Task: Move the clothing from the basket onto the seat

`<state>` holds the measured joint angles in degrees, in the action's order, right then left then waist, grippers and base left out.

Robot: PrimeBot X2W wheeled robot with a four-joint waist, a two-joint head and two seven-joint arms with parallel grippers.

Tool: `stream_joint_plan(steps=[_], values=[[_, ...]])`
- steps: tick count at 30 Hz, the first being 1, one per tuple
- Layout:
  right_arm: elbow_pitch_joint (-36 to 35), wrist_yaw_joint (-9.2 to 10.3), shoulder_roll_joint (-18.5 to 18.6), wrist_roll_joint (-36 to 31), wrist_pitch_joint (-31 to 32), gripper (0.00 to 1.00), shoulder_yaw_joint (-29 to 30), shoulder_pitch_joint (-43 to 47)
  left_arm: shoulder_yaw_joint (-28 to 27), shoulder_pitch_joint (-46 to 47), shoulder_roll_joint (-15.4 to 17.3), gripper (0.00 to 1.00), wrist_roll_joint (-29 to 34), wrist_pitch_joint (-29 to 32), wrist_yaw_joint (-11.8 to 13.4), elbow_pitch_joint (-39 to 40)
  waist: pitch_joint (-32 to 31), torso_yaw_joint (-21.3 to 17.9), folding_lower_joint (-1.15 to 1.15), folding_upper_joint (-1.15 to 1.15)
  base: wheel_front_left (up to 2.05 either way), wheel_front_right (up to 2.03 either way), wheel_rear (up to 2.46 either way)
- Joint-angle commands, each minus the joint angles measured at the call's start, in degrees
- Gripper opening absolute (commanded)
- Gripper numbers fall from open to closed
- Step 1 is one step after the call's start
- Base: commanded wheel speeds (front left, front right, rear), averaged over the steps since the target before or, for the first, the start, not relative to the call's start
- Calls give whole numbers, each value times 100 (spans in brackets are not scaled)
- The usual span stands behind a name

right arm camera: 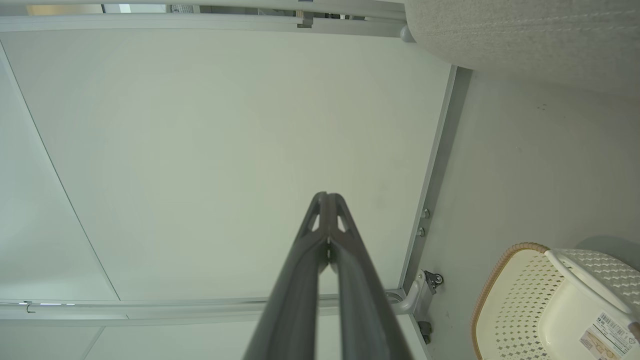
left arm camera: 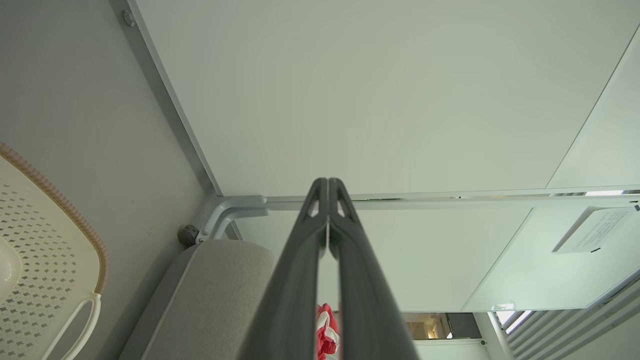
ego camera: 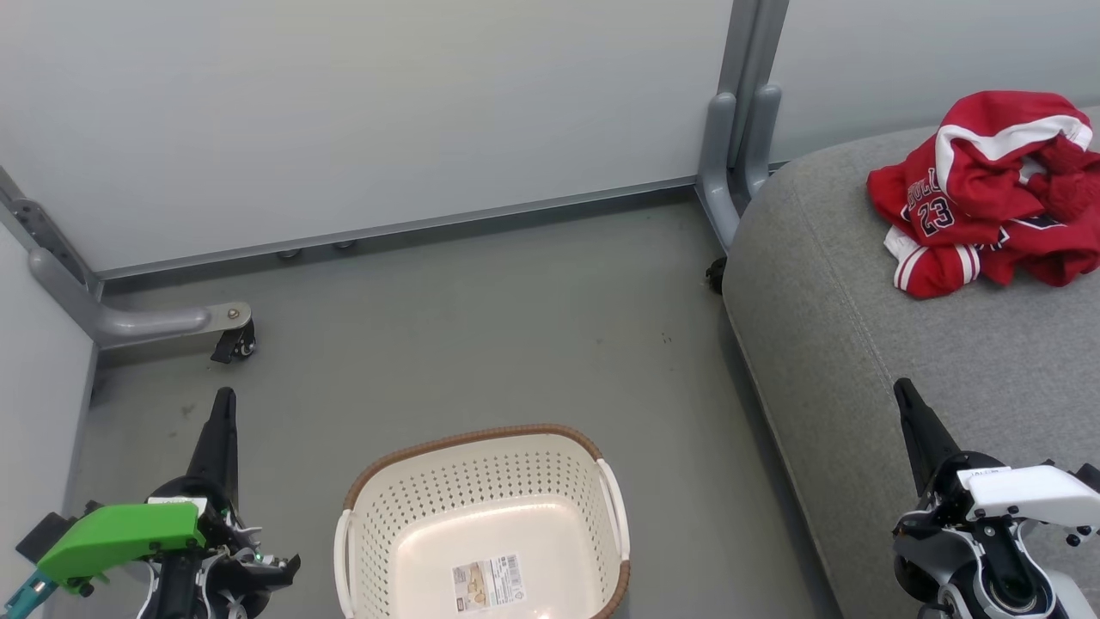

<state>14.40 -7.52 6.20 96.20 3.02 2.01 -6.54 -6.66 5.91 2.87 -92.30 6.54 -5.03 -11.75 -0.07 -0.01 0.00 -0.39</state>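
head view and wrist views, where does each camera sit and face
Head view: on the robot's head, facing down at the floor, the empty basket and the seat holding the clothing; left gripper lower left, right gripper lower right.
Left wrist view: on the left wrist, looking along its shut fingers at a wall panel.
Right wrist view: on the right wrist, along its shut fingers at a wall panel.
Shared: all three show the basket and the seat.

I'm seeing my left gripper (ego camera: 225, 401) wearing a bright green housing (ego camera: 120, 533), my right gripper (ego camera: 903, 392) a white, dark-screwed cover (ego camera: 1027, 493), both showing long dark tapering fingers (left arm camera: 295, 280).
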Motion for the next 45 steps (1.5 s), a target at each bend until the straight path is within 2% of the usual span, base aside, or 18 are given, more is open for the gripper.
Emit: stream_joint_plan(steps=[1,45], values=[[2,6,32,34,-5,0,-4,-47,-14,66,-2,0,-10,19,-26,10,0,0,0,39,0,0,0],[-12,5,101,115,-84,0,-92,-38,-14,66,-1,0,-10,19,-26,11,0,0,0,39,0,0,0]])
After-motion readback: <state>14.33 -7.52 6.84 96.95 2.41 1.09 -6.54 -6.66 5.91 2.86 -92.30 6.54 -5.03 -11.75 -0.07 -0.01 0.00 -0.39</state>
